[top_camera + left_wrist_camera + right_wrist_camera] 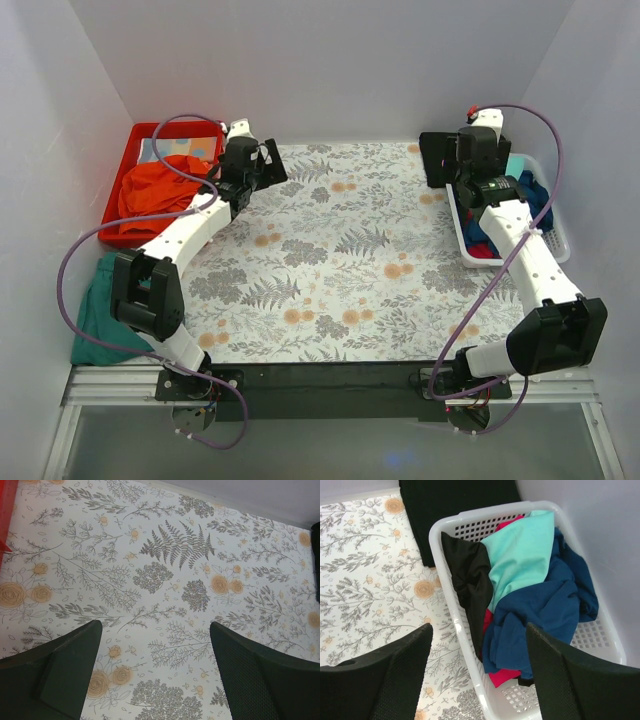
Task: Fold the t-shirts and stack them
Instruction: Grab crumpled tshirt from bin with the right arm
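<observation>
While right gripper [477, 652] hovered wide open, empty, above the basket [475, 514], apparently lined up to pick the navy t-shirt [550, 605] heaped inside, left gripper [155, 652] hung open, empty, over the table [175, 545].

From above and behind, at the near edge, we look down on the whole floral tablecloth [340, 250]. Our left wrist view sits close above it. The right one looks closely into the white basket [592, 635]. The overhead view shares both.

crumpled t-shirts [545, 605] heaped in the white basket [592, 634]
</observation>
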Action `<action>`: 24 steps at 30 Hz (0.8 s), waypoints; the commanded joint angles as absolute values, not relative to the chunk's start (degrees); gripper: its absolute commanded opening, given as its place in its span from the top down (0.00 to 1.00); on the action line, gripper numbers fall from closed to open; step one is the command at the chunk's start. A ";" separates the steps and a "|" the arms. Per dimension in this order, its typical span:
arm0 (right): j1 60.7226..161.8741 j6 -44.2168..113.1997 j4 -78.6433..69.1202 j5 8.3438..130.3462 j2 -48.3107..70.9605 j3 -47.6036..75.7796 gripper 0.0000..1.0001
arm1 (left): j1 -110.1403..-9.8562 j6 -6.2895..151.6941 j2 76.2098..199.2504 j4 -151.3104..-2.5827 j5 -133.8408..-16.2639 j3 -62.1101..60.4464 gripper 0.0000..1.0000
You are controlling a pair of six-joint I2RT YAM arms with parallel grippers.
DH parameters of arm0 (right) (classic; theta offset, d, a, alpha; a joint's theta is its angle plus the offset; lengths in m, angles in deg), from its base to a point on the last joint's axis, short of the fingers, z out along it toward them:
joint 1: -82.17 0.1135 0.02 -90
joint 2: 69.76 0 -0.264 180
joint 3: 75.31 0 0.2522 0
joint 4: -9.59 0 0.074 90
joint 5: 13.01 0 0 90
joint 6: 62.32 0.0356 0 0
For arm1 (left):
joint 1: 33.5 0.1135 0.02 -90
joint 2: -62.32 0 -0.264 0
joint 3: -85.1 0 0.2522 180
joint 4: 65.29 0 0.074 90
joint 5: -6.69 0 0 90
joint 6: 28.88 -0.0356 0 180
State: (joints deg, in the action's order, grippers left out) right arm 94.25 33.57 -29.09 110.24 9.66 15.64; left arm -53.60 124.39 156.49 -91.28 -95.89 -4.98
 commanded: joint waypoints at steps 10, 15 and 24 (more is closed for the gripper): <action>84.03 41.29 -34.83 114.35 22.87 33.81 0.05 | -53.71 122.56 149.25 -89.42 -100.71 -0.39 0.06; 82.96 44.02 -37.56 116.26 25.25 33.21 0.13 | -53.71 121.51 147.93 -89.60 -96.43 1.37 0.02; 82.70 45.87 -37.57 116.80 24.82 25.38 0.14 | -53.63 118.95 146.96 -90.30 -95.97 2.61 0.02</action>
